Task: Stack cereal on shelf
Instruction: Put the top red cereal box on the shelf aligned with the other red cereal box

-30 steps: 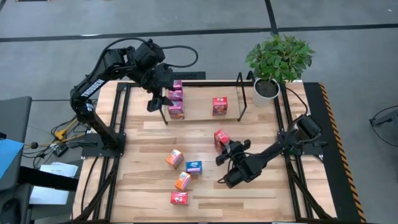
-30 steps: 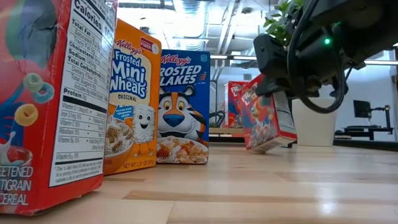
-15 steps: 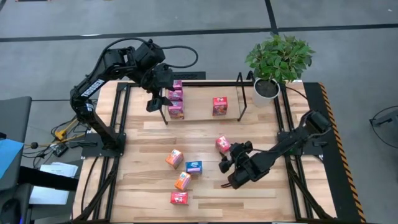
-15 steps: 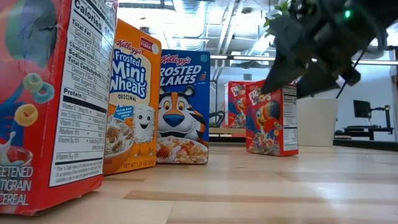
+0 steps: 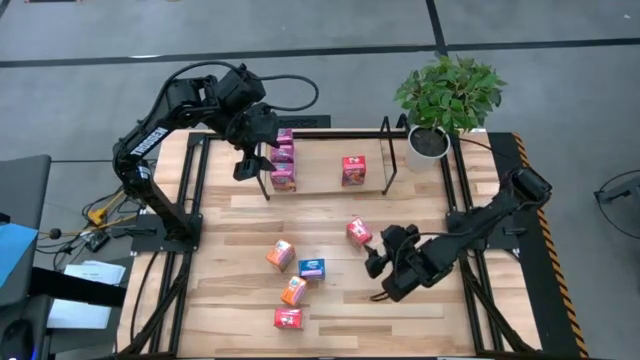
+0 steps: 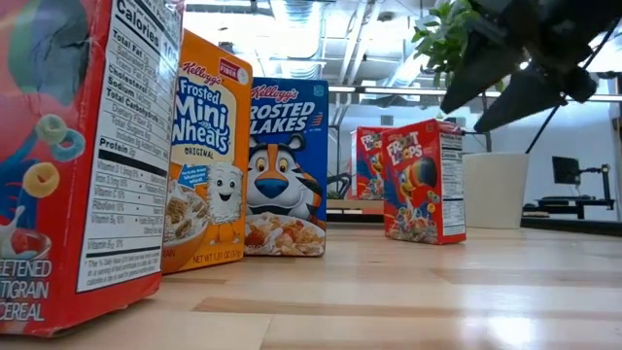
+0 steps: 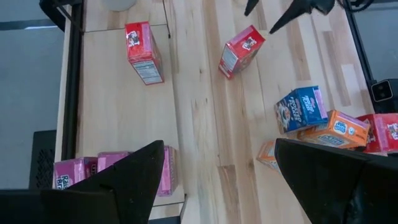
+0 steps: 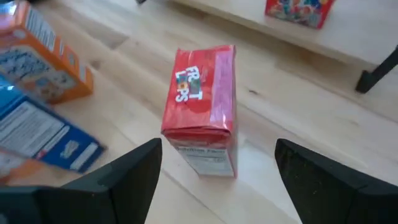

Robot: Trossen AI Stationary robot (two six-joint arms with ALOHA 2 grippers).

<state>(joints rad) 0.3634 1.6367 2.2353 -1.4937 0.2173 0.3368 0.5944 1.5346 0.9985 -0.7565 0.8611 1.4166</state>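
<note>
- We see a wooden table (image 5: 330,205) with a potted plant (image 5: 447,95) at its far right corner.
- The shelf (image 5: 388,150), a thin black rod frame, sits at the table's far side, between the left arm and the plant.
- Our left gripper (image 5: 254,163) hangs over the shelf's left end with its jaws wide apart, holding nothing.
- Just beside it, three pink boxes (image 5: 283,166) stand in a row at the shelf's left end.
- A red box (image 5: 353,169) stands alone in the shelf, toward its right end.
- Our right gripper (image 5: 376,257) hovers near the table's middle right, fingers spread, empty.
- Just beside it and apart from its fingers, a Froot Loops box (image 5: 358,232) stands upright on the table in front of the shelf.
- Well apart to the left we count four more boxes: an orange one (image 5: 280,254), a blue one (image 5: 312,268), another orange (image 5: 293,291) and a red one (image 5: 288,318) nearest the front edge.
</note>
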